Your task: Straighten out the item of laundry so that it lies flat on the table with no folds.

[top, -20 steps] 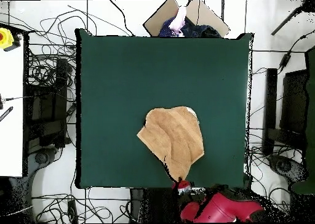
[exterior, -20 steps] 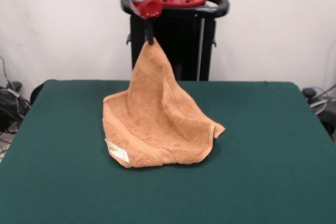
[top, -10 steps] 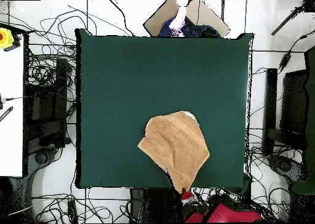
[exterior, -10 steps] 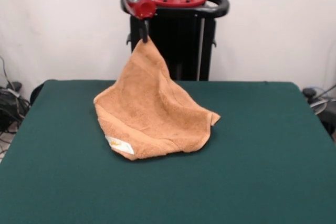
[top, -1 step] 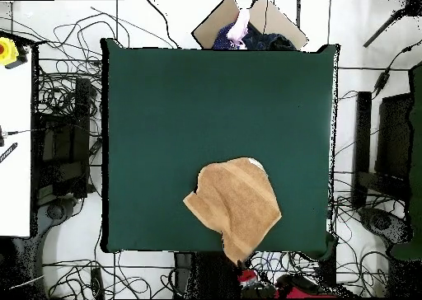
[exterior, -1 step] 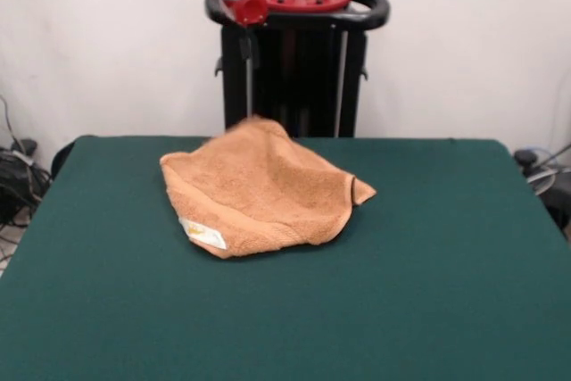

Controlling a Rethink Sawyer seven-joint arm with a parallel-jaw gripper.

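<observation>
We see a wide dark green table (exterior, -1 step: 464, 292) filling most of the front view. On it lies an orange-tan towel (exterior, -1 step: 259, 189), slumped in a low rumpled mound rather than spread flat. In the front view the towel sits a little toward 10 o'clock from the table's middle. Its long axis runs roughly from 9 o'clock to 3 o'clock, with one curled corner pointing toward 3 o'clock and another tip lifted toward 12 o'clock. From overhead the towel (top, -1 step: 236, 204) lies near the table's 6 o'clock edge, its narrow tip reaching that edge. A small white label (exterior, -1 step: 202, 234) shows at the towel's 7 o'clock edge (with a speck of yellow print). The gripper (exterior, -1 step: 247, 46) hangs above the towel, not touching it; its jaws are apart.
</observation>
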